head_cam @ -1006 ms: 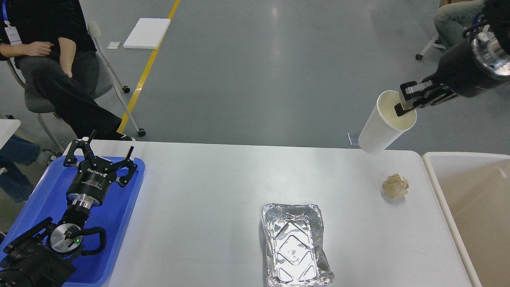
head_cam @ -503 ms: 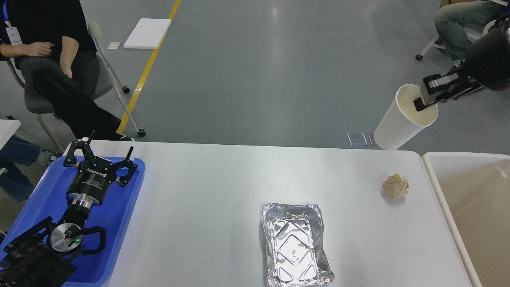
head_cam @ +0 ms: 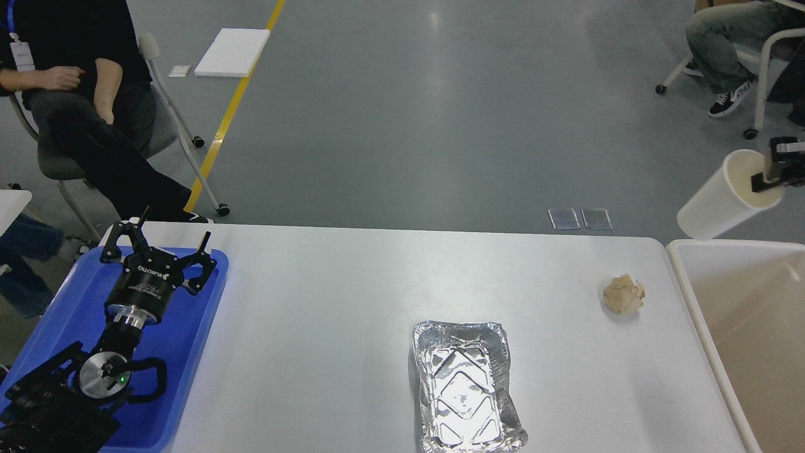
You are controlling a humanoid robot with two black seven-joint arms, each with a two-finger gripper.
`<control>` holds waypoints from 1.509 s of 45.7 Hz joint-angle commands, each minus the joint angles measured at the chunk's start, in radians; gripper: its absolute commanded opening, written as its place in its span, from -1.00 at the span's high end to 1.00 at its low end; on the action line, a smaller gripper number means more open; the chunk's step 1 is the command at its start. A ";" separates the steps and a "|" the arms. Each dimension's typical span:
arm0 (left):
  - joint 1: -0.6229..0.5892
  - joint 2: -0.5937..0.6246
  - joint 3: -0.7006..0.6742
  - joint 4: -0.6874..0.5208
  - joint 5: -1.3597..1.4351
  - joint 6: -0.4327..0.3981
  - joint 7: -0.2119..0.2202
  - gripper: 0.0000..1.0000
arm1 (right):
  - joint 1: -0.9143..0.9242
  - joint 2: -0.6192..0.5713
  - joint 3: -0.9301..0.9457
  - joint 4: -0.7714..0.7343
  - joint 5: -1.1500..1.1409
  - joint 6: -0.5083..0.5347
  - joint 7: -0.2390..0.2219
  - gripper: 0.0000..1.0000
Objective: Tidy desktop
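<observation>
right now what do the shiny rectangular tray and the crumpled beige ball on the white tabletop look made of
Shiny rectangular tray: thin aluminium foil by the look, with a mirror-bright, wrinkled rim and embossed base. Crumpled beige ball: probably paper or a napkin, matte with soft creases.

White desktop with foil tray, paper wad, blue tray

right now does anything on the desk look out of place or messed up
Two bits of clutter sit on the desktop: a crumpled brown paper ball near its right end, and an empty foil tray with a dented, wrinkled rim at the front edge. The right claw holds a tilted white paper cup above the beige bin.
</observation>
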 commanded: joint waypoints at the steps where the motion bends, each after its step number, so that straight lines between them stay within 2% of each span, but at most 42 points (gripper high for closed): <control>1: -0.001 0.000 0.000 0.000 0.000 0.000 0.000 -0.98 | -0.179 -0.038 0.042 -0.158 -0.007 -0.054 0.002 1.00; 12: 0.001 0.000 0.000 0.000 0.000 0.000 0.000 -0.98 | -0.371 -0.025 0.043 -0.241 -0.005 -0.182 0.002 1.00; 17: 0.001 0.000 0.000 0.000 0.000 0.000 0.000 -0.98 | -0.479 -0.003 0.068 -0.290 0.001 -0.238 0.019 1.00; 28: 0.001 0.000 0.000 0.000 0.000 0.000 0.000 -0.98 | -0.723 0.060 0.157 -0.443 0.010 -0.292 0.039 1.00; 35: 0.001 0.000 0.000 0.000 0.000 0.000 0.000 -0.98 | -0.880 0.132 0.213 -0.574 0.020 -0.335 0.038 1.00; 46: 0.001 0.000 0.000 0.000 0.000 0.000 0.000 -0.98 | -1.052 0.230 0.235 -0.701 0.144 -0.398 0.025 1.00; 54: 0.001 0.000 0.000 0.000 0.000 0.000 -0.002 -0.98 | -1.222 0.374 0.242 -0.949 0.205 -0.427 0.025 1.00; 57: 0.001 0.000 0.000 0.000 0.000 0.000 -0.002 -0.98 | -1.259 0.416 0.247 -1.000 0.250 -0.430 0.025 1.00; 64: -0.001 0.000 0.000 0.000 0.000 0.000 -0.002 -0.98 | -1.297 0.454 0.253 -1.020 0.311 -0.496 0.007 1.00; 69: 0.001 0.000 0.000 0.000 0.000 0.000 -0.002 -0.98 | -1.317 0.469 0.279 -1.025 0.340 -0.560 -0.042 1.00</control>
